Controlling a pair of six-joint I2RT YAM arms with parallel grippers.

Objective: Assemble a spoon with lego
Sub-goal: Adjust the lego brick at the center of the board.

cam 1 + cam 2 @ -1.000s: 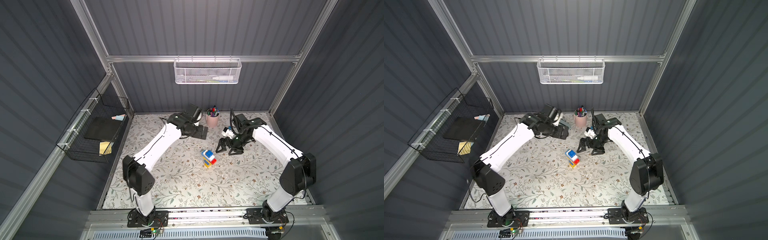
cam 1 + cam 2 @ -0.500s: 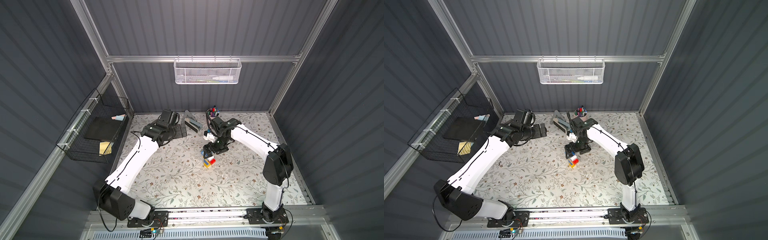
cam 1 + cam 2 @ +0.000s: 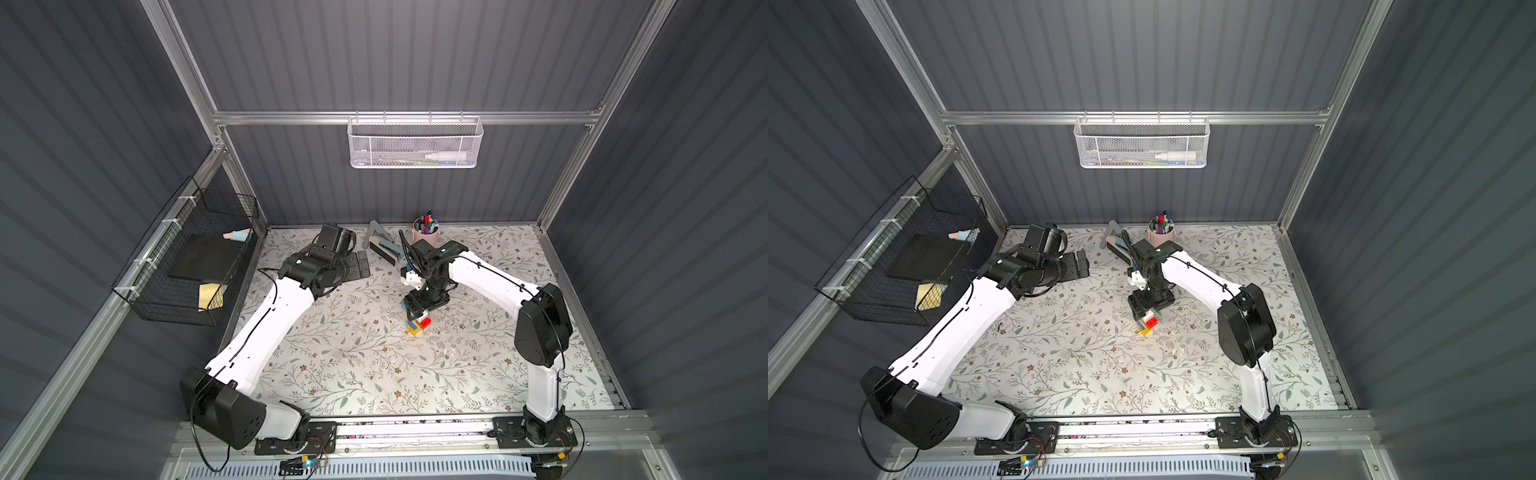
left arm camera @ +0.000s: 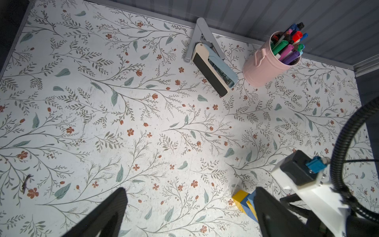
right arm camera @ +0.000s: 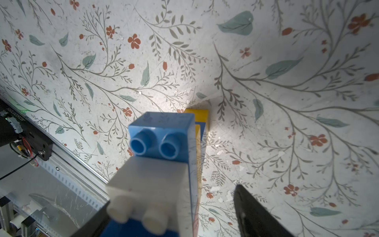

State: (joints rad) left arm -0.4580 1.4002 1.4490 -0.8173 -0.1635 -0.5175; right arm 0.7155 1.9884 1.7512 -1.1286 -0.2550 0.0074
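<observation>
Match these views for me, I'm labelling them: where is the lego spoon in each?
Both top views: spoon, centre of the floral mat.
Left wrist: only its yellow-blue end shows.
Right wrist: central, close up.
Landmark: pink pen cup, in all but the right wrist view.

Ribbed grey walls [image 3: 395, 62], perhaps papered floor [image 3: 353, 374].

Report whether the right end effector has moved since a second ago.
Yes. The right end effector has shifted from the pen cup's right to straight in front of it, down at the spoon.
</observation>
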